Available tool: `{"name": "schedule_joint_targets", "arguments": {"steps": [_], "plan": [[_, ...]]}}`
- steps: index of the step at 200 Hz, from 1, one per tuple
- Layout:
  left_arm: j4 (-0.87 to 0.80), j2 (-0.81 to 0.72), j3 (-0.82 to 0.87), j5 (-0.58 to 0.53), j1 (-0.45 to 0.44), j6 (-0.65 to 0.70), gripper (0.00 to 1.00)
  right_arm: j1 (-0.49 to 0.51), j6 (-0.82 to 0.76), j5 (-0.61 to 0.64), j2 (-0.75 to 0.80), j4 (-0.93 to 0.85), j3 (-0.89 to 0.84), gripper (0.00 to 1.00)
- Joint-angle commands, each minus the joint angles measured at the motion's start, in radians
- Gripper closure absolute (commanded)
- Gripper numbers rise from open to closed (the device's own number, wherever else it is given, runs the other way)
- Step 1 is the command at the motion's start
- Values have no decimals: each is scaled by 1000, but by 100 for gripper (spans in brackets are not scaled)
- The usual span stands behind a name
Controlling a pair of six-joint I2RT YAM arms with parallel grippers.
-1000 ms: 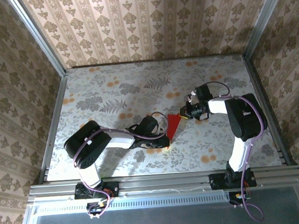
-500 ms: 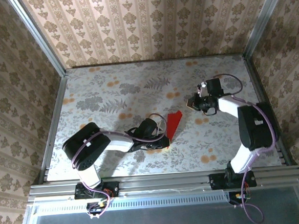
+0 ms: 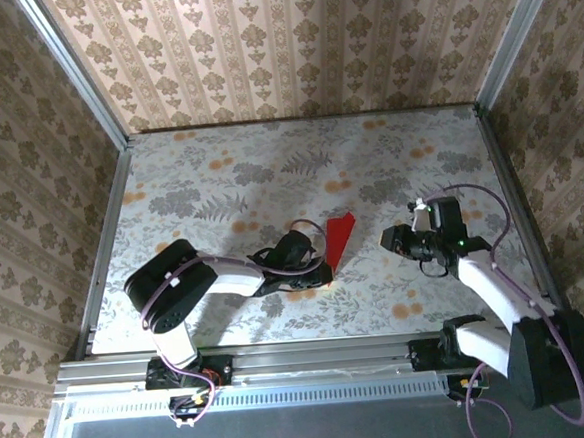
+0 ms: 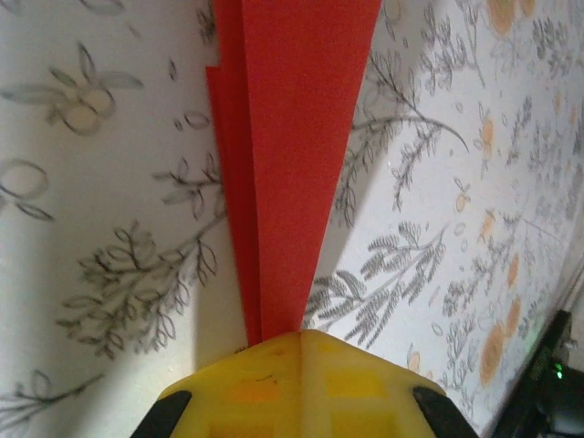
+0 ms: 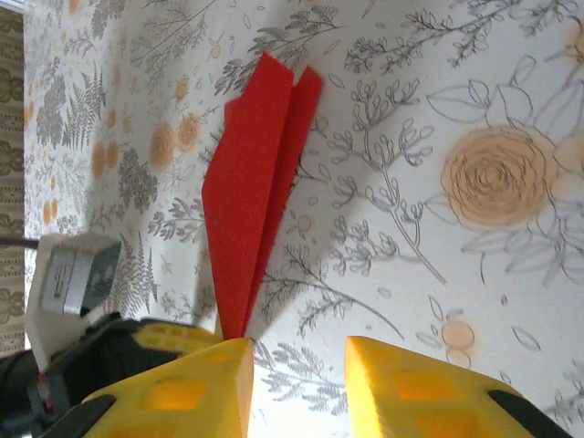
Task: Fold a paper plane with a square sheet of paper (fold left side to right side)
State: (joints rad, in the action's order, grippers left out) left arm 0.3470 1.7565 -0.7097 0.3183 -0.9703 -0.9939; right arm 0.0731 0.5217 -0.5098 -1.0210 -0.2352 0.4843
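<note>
The square sheet of red paper is folded into a narrow, pointed paper plane lying on the flowered table, pointed end toward the near side. My left gripper is shut on that pointed end, its yellow fingers pressed together around the tip. My right gripper hovers to the right of the plane, apart from it. It is open, with bare table between its yellow fingers.
The patterned table is boxed in by wallpapered walls and metal rails at left and right. The left arm lies low across the near left. Open surface stretches behind the plane.
My right gripper has let go of the plane's far end, opened, and pulled away to the right and nearer. The left gripper stays shut on the tip.
</note>
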Motion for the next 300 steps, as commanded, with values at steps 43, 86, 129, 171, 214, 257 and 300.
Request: {"name": "schedule_joint_targets", "arguments": {"steps": [43,86,129,171,214,257,300], "plan": [[-245,-142,-93,-118,-1,156,71,1,-43,58,178,-157,-26,46],[-367,-277,-127,-228,3,255,57,1,-56,80,188,-210,-9,31],[-460,-446,-81,-381,28,340,44,1,-59,83,180,-267,32,25],[-492,-628,-24,-434,121,408,34,4,-40,94,170,-288,59,24],[-496,-780,13,-495,188,489,18,39,-11,116,140,-288,74,24],[-374,-896,-7,-510,338,523,6,162,25,211,49,-274,127,24],[-169,-851,-78,-354,466,495,5,298,94,326,-103,-269,232,27]]}}
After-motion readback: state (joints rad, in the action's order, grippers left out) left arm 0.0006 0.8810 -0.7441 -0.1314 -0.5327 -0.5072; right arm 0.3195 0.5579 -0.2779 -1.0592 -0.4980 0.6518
